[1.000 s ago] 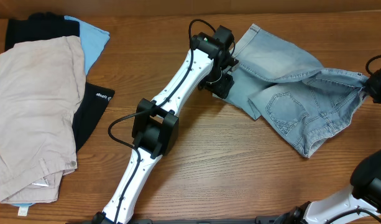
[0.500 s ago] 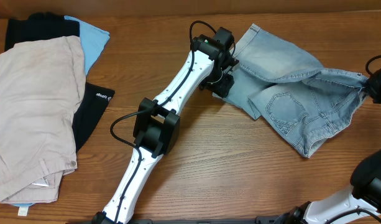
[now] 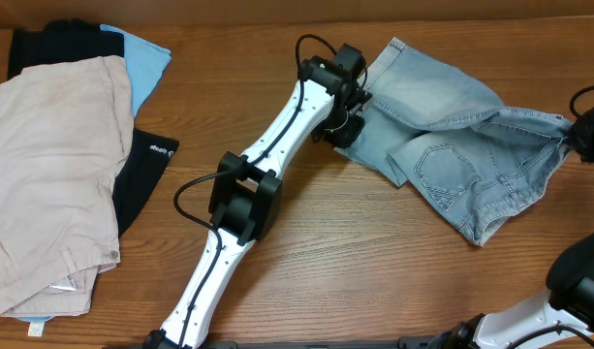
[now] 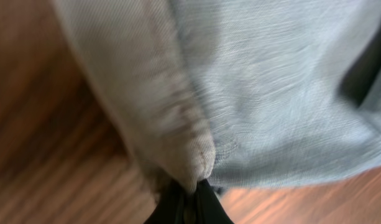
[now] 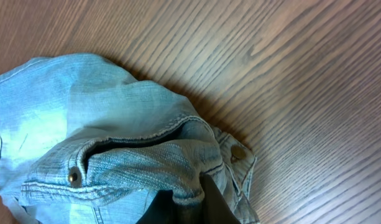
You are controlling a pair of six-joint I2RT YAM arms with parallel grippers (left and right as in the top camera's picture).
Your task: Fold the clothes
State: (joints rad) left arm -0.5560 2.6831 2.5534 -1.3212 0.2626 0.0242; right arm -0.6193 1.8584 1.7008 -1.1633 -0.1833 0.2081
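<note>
Two grippers, both engaged on one item. Shorts: light denim, lying at the far right of the table, back pocket up, one leg flopped across the other, the waist end drawn out toward the right edge. Left gripper: closed on the shorts at their left edge; your wrist view shows a thick hem fold running straight into the pinched fingertips. Right gripper: closed on the waistband at the far right, as best you can judge; its wrist view shows the buttoned band bunched over the dark fingers, though the contact itself is partly hidden. Stack at left, not part of the job: beige trousers over a black garment and a blue cloth, well apart from the shorts. Progress: early. You have both ends in hand, but the denim is rumpled and skewed, with no clean fold laid. Remaining, by estimate: spread flat, bring leg onto leg squarely, then fold across and release.
</note>
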